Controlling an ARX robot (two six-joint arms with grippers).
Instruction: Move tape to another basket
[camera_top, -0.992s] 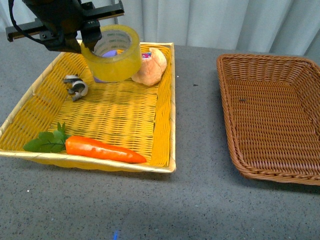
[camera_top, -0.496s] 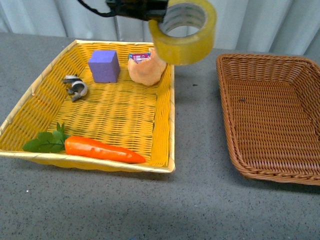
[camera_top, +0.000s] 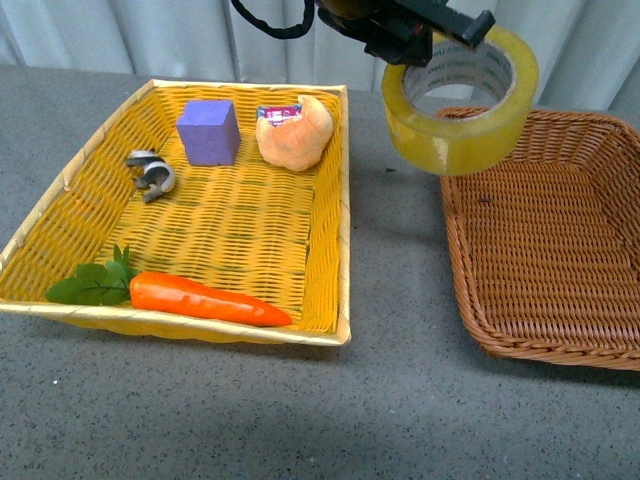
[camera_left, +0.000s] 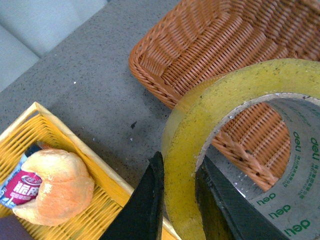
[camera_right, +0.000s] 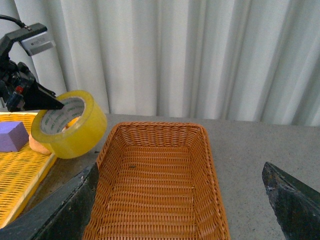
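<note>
Tape (camera_top: 455, 140) hung clear of the worktop (camera_top: 390, 260) in my left claw (camera_top: 440, 40), gripped by the wall of the roll. In the left wrist view one dark finger (camera_left: 150, 200) pressed the outside of the yellow band and the other sat inside the printed core, so the left claw (camera_left: 179, 175) was closed tight on the tape (camera_left: 225, 92). The roll was tilted, its open core facing up and toward the front camera, and it hung below the claw

It was over the left rim of the basket (camera_top: 455, 230), near that basket's far corner, touching neither the wicker nor the worktop. Through the core I could see the braided rim of the basket (camera_left: 150, 70) underneath. From my right wrist the tape (camera_right: 75, 135) showed just beside the corner of the basket (camera_right: 150, 126), with the left claw (camera_right: 55, 104) above it

My right claw (camera_right: 178, 200) was spread wide with nothing in it, and the brown basket lay between its fingers in that view

The yellow basket (camera_top: 343, 200) sat well apart from the tape, holding a purple block (camera_top: 208, 132), a bread roll (camera_top: 295, 135), a clip (camera_top: 150, 172) and a carrot (camera_top: 205, 298)
</note>
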